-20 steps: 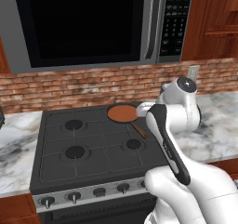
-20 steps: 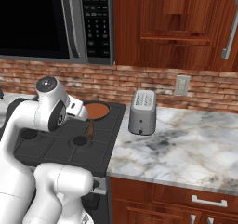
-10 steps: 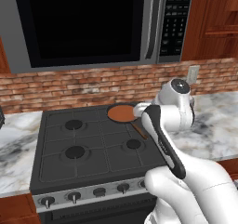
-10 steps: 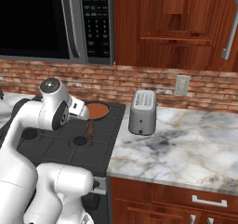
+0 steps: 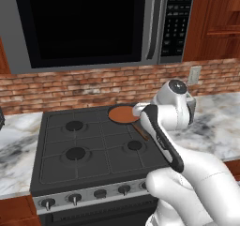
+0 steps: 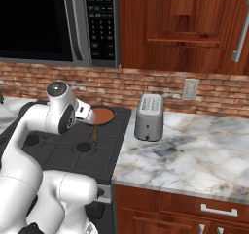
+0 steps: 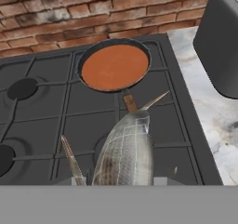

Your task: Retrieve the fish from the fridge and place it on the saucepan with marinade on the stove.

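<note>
Moved: arm has edged toward the saucepan (image 7: 115, 66)
Fingers: clenched on the fish (image 7: 124, 154), above the stove (image 7: 42, 125), near the pan handle
Handling: light, slick, stiff; grip mid-body

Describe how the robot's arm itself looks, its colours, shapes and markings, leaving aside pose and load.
The arm is glossy white, built of thick rounded segments. A dark band runs along the forearm link. The joint cap on top is a dark grey disc with a pale centre. No cables can be seen.
</note>
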Tool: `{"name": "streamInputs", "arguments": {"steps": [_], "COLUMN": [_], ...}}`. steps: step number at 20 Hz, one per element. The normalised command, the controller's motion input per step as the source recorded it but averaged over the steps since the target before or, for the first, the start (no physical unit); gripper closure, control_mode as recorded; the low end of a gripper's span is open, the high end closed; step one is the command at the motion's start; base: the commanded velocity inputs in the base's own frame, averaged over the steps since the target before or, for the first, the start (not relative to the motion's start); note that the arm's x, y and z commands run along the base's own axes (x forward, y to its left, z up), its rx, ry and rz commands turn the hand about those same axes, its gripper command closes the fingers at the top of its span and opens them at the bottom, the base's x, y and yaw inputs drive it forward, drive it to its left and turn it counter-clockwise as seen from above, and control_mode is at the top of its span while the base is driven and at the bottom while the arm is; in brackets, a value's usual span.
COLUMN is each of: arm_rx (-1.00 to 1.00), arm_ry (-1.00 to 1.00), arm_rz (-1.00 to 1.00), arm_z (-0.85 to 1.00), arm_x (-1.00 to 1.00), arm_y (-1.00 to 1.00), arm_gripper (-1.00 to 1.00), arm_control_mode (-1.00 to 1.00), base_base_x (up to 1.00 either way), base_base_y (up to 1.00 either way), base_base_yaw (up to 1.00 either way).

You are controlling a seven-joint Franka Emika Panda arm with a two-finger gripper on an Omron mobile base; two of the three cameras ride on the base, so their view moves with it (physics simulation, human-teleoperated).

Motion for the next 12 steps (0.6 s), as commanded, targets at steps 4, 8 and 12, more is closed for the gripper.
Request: {"name": "streamInputs", "arguments": {"steps": [4, 8, 12], "arm_rx": [0.00, 0.00, 0.00], "arm_ry": [0.00, 0.00, 0.00], "arm_rz": [0.00, 0.00, 0.00], "arm_z": [-0.13, -0.13, -0.11], "arm_x": [0.20, 0.20, 0.21], "arm_y": [0.02, 0.02, 0.05], "arm_gripper": [1.00, 1.00, 1.00], "arm_control_mode": [-1.00, -1.00, -1.00], "base_base_x": [0.00, 0.00, 0.00], "base_base_y": [0.00, 0.00, 0.00], "base_base_yaw": [0.00, 0.00, 0.00]}}
